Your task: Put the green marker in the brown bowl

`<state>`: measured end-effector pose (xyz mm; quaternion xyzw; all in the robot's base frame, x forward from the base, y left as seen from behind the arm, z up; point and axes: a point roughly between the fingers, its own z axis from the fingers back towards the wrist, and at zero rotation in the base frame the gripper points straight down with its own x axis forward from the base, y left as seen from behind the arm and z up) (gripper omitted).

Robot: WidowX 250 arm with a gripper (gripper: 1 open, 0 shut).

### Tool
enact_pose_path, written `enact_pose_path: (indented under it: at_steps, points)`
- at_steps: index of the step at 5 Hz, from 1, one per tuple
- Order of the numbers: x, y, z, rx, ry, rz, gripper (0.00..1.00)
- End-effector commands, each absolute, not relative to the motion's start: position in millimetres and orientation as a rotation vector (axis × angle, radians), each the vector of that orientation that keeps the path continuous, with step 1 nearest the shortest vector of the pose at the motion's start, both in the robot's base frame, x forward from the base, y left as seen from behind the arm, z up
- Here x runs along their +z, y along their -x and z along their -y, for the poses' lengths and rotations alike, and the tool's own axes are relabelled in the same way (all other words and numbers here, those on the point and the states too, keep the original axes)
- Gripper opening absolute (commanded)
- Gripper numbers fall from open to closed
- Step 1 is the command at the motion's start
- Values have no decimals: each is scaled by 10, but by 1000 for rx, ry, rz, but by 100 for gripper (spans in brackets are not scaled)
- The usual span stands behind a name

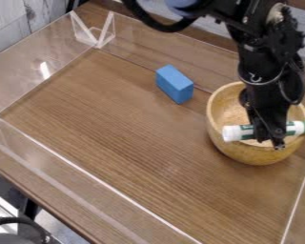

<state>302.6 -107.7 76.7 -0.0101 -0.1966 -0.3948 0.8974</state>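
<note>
- The marker (273, 131) is sitting over the bowl (232, 114) right now, lying roughly level, its green end poking out past the right rim and its other end hanging over the hollow.
- The gripper (269, 136) is clamping the marker around its middle — fingers pinching the white barrel from above, pointing steeply down.
- The marker is looking like it's still above the rim, just hanging in the grip.
- The bowl is sitting on the wooden table (104, 124), over on the right side, near the clear wall.
- The blue block (174, 84) is lying on the table up and left of the bowl, near it but not touching.
- The black arm is reaching in from the top of the shot — covering part of the bowl's back rim.
</note>
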Motion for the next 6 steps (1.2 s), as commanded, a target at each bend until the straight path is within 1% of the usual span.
enact_pose_path:
  at_steps: [1,2,4,6]
  points:
    - [703,-3049,1074,-823,22,406,0]
    - [623,-3061,1073,-827,27,401,0]
    - [500,-3179,1111,-843,27,401,0]
    - [408,-3213,1132,-840,29,391,0]
